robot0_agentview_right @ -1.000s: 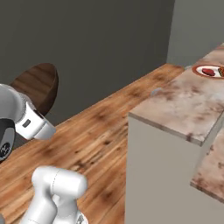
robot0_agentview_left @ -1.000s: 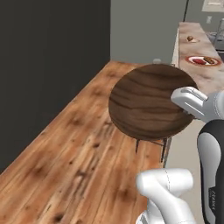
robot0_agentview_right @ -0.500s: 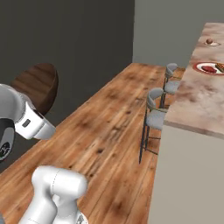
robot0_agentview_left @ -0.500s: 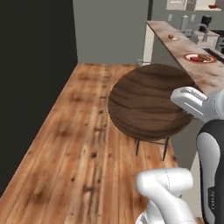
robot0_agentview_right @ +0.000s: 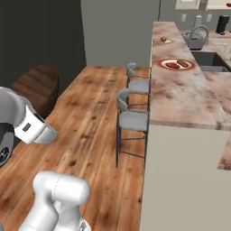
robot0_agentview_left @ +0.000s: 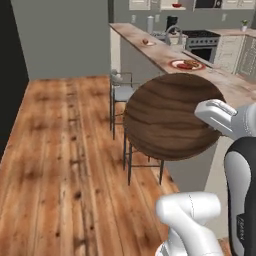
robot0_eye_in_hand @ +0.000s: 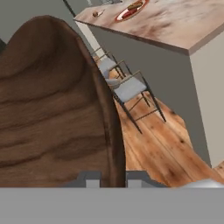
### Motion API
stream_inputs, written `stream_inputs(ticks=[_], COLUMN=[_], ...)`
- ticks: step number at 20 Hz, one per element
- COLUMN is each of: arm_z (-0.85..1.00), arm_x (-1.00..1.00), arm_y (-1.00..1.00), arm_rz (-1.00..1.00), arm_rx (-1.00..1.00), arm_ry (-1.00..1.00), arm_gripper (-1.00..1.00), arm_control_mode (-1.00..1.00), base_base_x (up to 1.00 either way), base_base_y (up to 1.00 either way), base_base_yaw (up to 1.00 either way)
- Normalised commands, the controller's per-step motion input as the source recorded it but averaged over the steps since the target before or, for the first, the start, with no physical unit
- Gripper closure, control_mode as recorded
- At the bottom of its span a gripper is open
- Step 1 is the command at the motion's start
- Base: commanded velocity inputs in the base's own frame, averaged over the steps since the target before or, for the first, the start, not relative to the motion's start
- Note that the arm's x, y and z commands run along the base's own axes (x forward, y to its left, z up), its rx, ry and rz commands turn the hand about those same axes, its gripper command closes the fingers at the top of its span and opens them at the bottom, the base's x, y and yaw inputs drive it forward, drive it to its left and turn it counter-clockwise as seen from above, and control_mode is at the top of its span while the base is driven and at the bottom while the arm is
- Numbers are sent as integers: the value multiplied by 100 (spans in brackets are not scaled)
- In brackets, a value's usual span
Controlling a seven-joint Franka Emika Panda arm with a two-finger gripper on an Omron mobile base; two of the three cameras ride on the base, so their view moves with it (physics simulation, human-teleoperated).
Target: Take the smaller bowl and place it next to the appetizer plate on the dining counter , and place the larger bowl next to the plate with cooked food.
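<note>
Swinging of the whole view is noted against the earlier frames: the base has turned, so the long pinkish-beige marble dining counter (robot0_agentview_right: 180, 97) with its grey stools (robot0_agentview_right: 132, 120) is now faced, which suggests transport toward the drop-off. The wide dark brown wooden bowl (robot0_agentview_left: 172, 116) is held edge-on in the clamped gripper (robot0_eye_in_hand: 113, 177), centre of the left base view. The white red-rimmed plate of cooked food (robot0_agentview_right: 176, 64) is seen upper right on the counter, the small appetizer plate (robot0_agentview_right: 164, 40) beyond it, wood plank floor (robot0_agentview_right: 92, 122) below.

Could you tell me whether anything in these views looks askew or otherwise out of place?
The larger bowl is off any surface, tipped up on edge in the hand, which is shut on its rim, above the wooden floor. That suits carrying. On the dining counter, both plates sit flat with food on them; nothing looks spilled or damaged.
</note>
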Motion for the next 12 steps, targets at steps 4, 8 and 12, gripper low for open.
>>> stream_inputs(ticks=[4,8,12], arm_z=[0,0,0], arm_x=[0,0,0], arm_y=[0,0,0], arm_rz=[0,0,0], arm_rx=[0,0,0], arm_ry=[0,0,0], arm_gripper=[100,100,100], arm_control_mode=[100,100,100], base_base_x=[62,81,83], base_base_y=[30,74,87], base_base_yaw=[-50,-49,-46])
